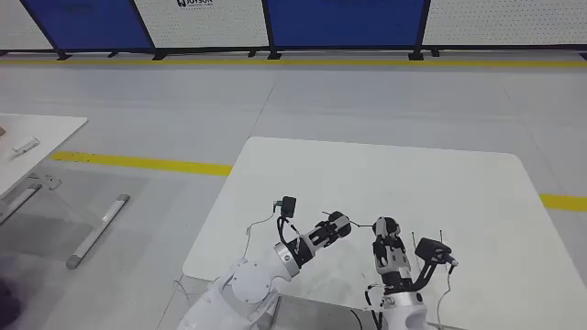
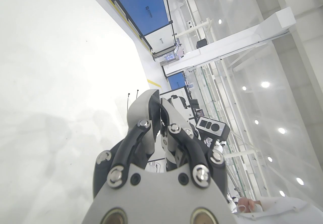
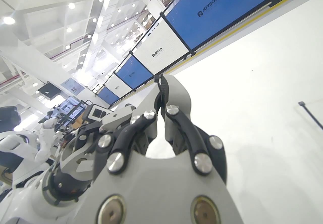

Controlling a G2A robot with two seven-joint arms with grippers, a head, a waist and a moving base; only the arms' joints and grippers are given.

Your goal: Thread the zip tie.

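white table carries the whole job, both arms sit low at its near edge with their tips brought close together over the surface, likely so the two ends of the tie can be lined up in the air and not on the tabletop. left gripper comes in sideways toward the other arm, its fingers pressed together; top view shows a thin dark strand running out on both sides of its tip, so i judge it is pinching the tie partway along. right gripper points away from the robot, fingers also squeezed together, with a small black end piece poking out just past the tips, so it is pinching that end. zip tie is held off the table and spans the short gap between the two grippers. whether the tail is in the head yet is too small to tell. two spare zip ties lie loose on the table just beside the right gripper, untouched, near enough to be picked up later.
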